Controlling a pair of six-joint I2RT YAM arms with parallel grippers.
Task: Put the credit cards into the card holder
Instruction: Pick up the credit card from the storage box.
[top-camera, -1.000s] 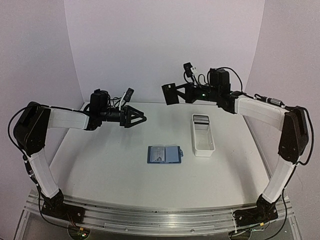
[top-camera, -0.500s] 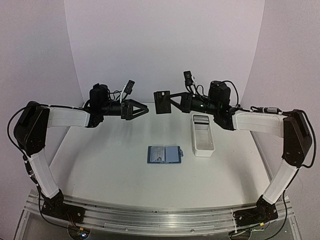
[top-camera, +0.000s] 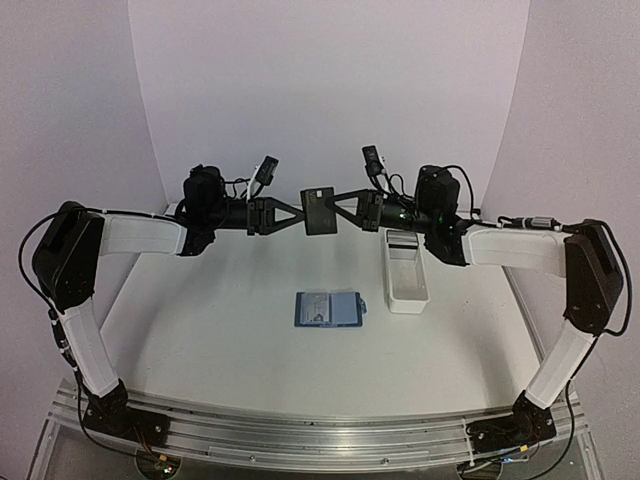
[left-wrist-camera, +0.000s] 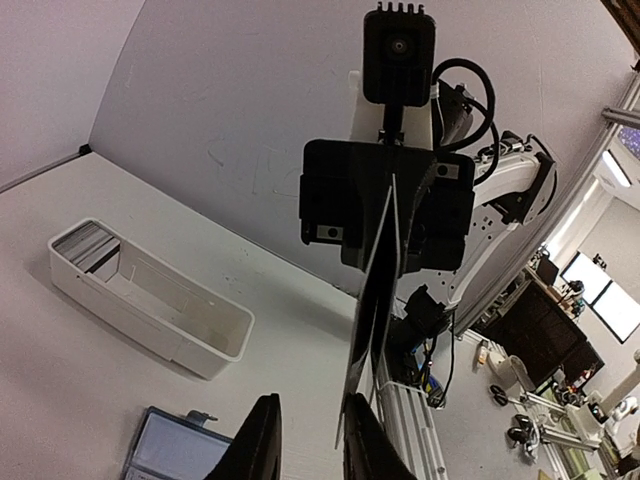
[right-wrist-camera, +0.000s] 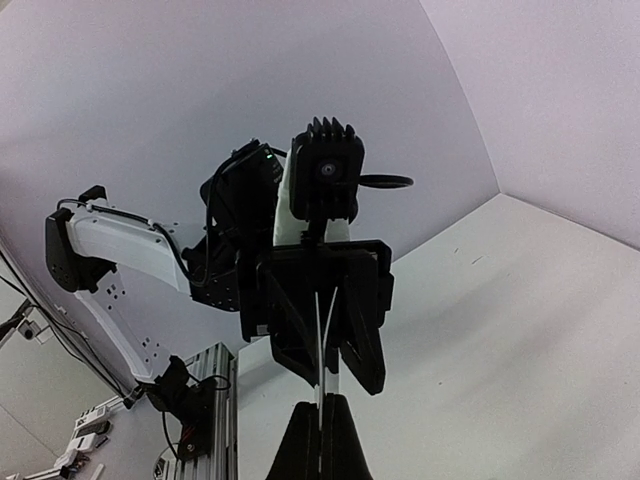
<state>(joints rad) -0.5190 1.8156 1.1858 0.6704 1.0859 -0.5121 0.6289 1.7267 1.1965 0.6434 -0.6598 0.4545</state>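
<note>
One dark credit card (top-camera: 320, 211), newly carried midair to the part-open left gripper (left-wrist-camera: 310, 445), right gripper (right-wrist-camera: 321, 425) pinching it; handover likely next.

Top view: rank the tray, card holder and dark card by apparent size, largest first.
1. tray
2. card holder
3. dark card, though it is raised in mid-air, likely nearer the camera, so its rank is unsure.

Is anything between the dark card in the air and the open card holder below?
Nothing visible does. The dark card, gripped by the right claw, hangs in open air; the card holder lies uncovered on the table.
</note>
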